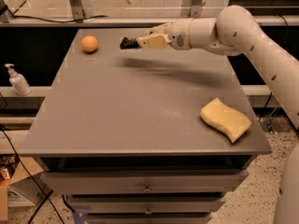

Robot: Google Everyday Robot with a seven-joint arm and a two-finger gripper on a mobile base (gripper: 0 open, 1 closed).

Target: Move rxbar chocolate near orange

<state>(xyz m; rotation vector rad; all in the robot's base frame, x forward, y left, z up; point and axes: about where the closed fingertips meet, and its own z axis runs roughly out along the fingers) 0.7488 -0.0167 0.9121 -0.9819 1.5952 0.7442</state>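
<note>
The orange sits on the grey table near its far left corner. My gripper reaches in from the right, above the far middle of the table, and is shut on the rxbar chocolate, a small black bar that sticks out to the left of the fingers. The bar hangs above the table, a short way to the right of the orange and apart from it.
A wavy yellow sponge lies near the table's right front corner. A white pump bottle stands on a ledge left of the table. Drawers sit under the tabletop. A metal frame runs behind the table.
</note>
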